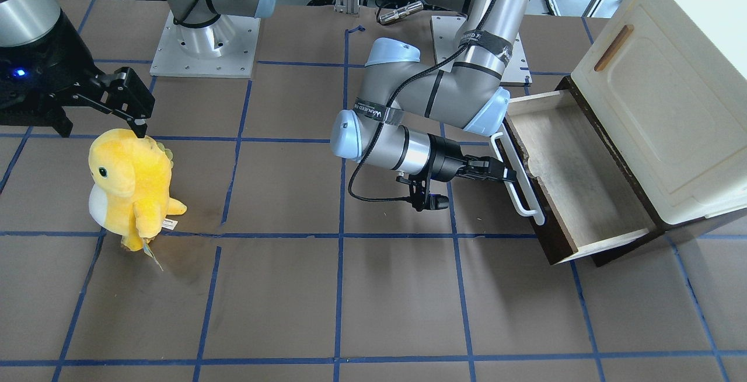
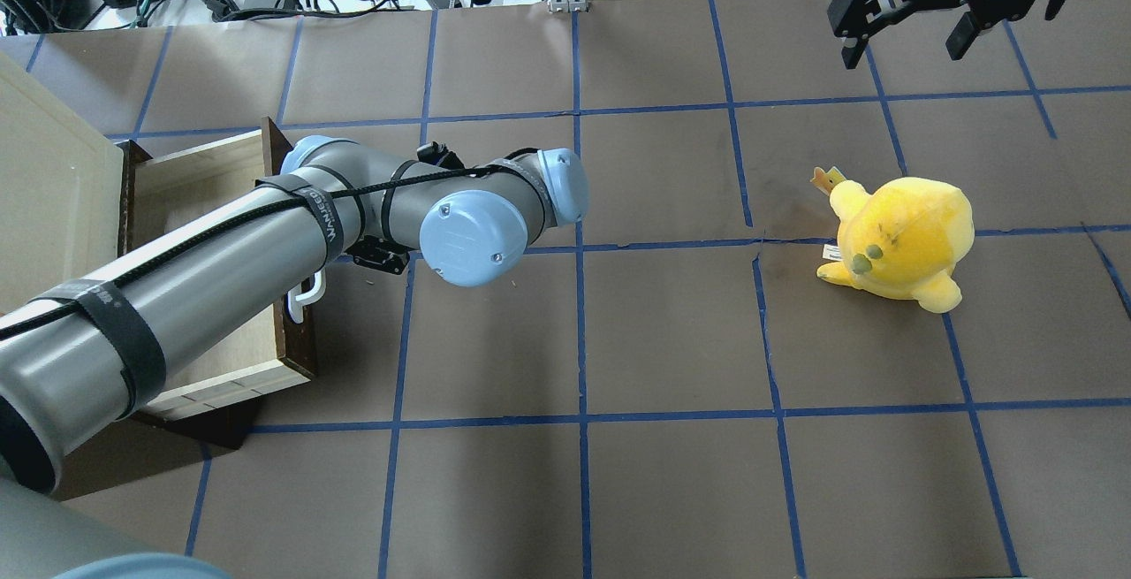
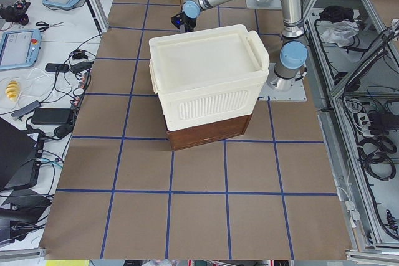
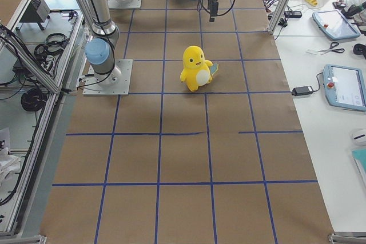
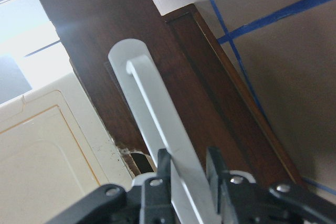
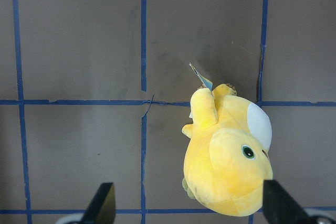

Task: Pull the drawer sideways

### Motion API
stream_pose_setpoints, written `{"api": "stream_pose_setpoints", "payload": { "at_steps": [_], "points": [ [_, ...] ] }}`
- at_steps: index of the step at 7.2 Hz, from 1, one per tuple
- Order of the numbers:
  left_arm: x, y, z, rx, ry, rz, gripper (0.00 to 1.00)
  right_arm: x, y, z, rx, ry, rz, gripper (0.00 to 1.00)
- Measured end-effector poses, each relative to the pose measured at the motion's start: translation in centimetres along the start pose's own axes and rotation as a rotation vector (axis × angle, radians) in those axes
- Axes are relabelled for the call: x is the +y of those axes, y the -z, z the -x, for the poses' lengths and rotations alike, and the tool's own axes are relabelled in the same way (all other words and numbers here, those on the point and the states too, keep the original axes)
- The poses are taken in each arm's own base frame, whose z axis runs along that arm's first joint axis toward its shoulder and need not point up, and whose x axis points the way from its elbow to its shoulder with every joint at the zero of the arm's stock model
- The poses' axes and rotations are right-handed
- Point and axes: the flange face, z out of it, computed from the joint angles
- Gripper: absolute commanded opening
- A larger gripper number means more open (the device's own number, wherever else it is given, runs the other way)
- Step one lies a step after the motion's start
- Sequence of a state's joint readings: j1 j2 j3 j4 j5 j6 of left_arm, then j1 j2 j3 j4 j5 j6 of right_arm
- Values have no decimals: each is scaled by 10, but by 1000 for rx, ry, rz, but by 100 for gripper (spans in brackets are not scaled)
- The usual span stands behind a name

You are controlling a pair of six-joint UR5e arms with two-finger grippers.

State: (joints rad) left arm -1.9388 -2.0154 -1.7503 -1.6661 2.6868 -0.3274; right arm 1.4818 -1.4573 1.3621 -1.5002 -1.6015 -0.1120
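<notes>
The left wrist view is showing what the overhead one is not: the left gripper (image 5: pixel 186 163) is opening around the white handle (image 5: pixel 152 103). The one drawer (image 1: pixel 578 178) is sitting pulled out from under the cream cabinet (image 1: pixel 659 108) at the table's (image 1: pixel 373 300) left end, front facing the table's middle, long axis running away from the robot. The right gripper (image 2: pixel 910 31) is hanging spread wide above the one yellow plush toy (image 1: pixel 131 184).
</notes>
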Motion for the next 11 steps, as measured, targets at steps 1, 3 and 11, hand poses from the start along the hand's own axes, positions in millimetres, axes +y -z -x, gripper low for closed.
{"api": "stream_pose_setpoints", "payload": {
  "at_steps": [1,3,11],
  "points": [
    [0,0,1,-4,-1,-2,100,0,0,0,0,0,0,100],
    [0,1,2,-1,-7,-4,100,0,0,0,0,0,0,100],
    [18,37,75,145,3,-70,100,0,0,0,0,0,0,100]
  ]
}}
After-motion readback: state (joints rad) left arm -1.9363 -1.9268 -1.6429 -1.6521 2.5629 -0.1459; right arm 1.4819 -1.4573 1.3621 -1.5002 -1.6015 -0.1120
